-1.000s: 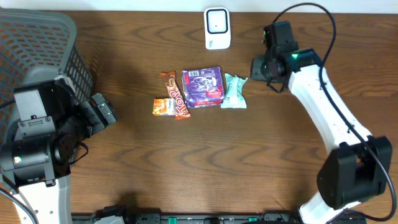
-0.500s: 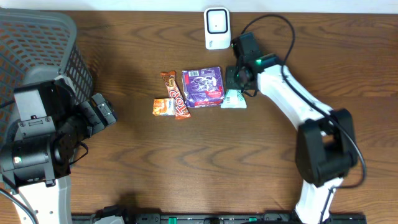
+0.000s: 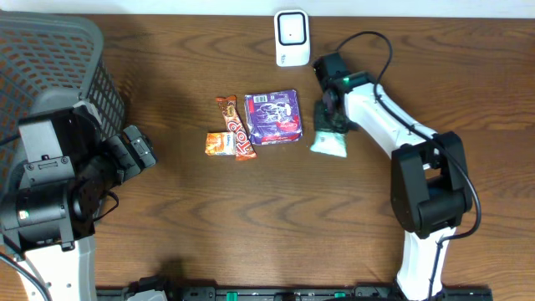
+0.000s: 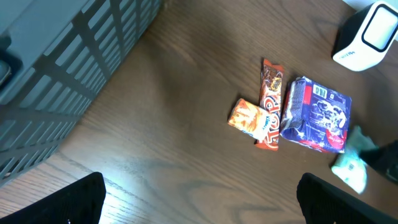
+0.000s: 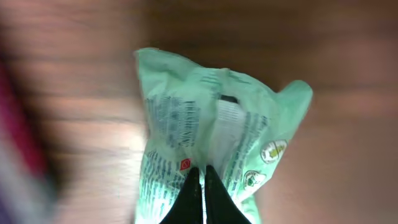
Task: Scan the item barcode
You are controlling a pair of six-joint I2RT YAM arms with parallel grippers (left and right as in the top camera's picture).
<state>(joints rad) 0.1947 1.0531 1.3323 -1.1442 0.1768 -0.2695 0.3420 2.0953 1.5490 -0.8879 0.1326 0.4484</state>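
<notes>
**Task item.** Green packet (image 3: 329, 144): a crinkled foil pouch at the right end of the row of goods, below and to the right of the scanner (image 3: 292, 38) and well apart from it. In the right wrist view its printed side faces the camera. A barcode cannot be made out with certainty through the blur. Whether the packet is clear of the worktop (image 3: 251, 217) cannot be told.

**Right hand** (image 3: 328, 125): clenched on the green packet, fingertips pinched tight on the wrapper's edge.

**Left hand** (image 4: 199, 186): released, fingers spread wide with nothing between them. It is parked at the left by the basket (image 3: 50, 58) and far from the goods.

**Scanner.** White, upright at the back edge of the worktop, window facing the row. Nothing is in front of its window.

**Other goods, untouched.**
- Purple pack (image 3: 272, 115), just left of the green packet, label side up.
- Red bar (image 3: 236, 128), lying against the purple pack's left edge.
- Orange packet (image 3: 219, 144), touching the red bar's lower left.

**Progress, as judged.**
- Done: one item has been chosen and gripped.
- Left: carrying the packet up to the scanner, turning its barcode toward the window, and holding it there for the read.
- Early stage: the grasp is made and the scan itself is not yet begun. The three other goods lie unscanned, should they be wanted too.
</notes>
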